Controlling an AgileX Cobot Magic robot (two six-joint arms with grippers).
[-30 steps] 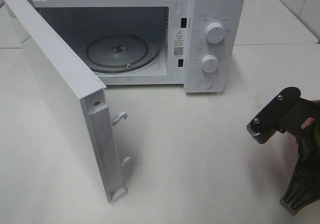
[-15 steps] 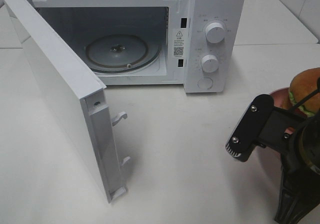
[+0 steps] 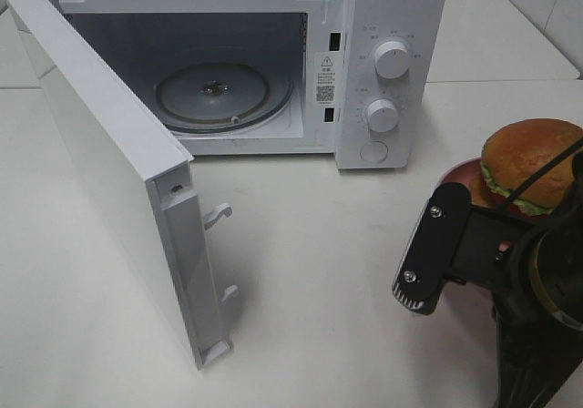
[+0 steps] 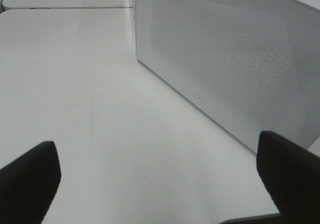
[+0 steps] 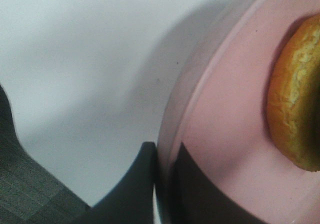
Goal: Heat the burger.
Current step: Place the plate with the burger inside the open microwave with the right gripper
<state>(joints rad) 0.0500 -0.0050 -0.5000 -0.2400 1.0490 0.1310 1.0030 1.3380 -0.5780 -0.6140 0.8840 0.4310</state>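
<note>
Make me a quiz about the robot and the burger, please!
1. True or false: the microwave door is shut.
2. The burger sits on the pink plate. What does the right gripper pinch? A: the bun. B: the plate's rim. C: a knob.
3. Fill in: the left gripper has its jaws ___.
Key: 1 false, it stands wide open. 2 B. 3 open.
</note>
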